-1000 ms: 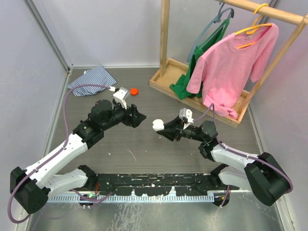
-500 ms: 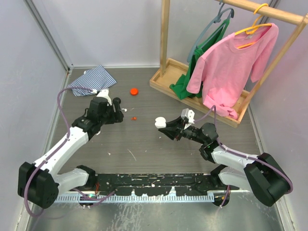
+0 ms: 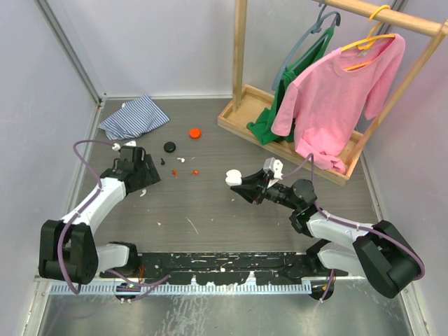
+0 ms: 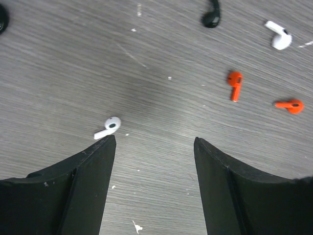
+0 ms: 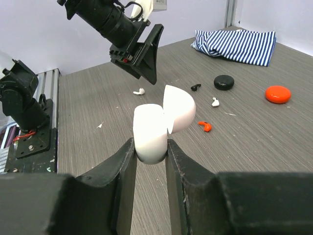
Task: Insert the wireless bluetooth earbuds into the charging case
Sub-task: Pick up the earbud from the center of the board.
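Across the grey, wood-grained table [image 4: 63, 58] lie the earbuds [image 4: 235, 84], tiny smooth plastic pieces, each with a rounded head and a short stem. A near white earbud [image 4: 108, 127] sits just beyond one fingertip of the left gripper [image 4: 154, 147]. Farther out are a black earbud [image 4: 212, 17], a far white earbud [image 4: 279, 36] and two red-orange ones close together. All lie apart from each other, and none is in the charging case [image 5: 151, 132]. That case is a glossy white, pebble-rounded shell with its domed lid swung up. The flat black fingers of the right gripper [image 5: 149, 147] pinch its lower half, the jaws closed against its sides. The right arm reaches low toward the table's middle and holds the case off the surface. The left arm stretches toward the left side with its wrist tipped down, so the left gripper hovers over the table, its matte black, wedge-shaped jaws spread wide with nothing between them. Farther back sit a flat black puck [image 3: 169, 146], an orange puck [image 3: 194, 131] and a crumpled blue-striped cloth [image 3: 133, 117].
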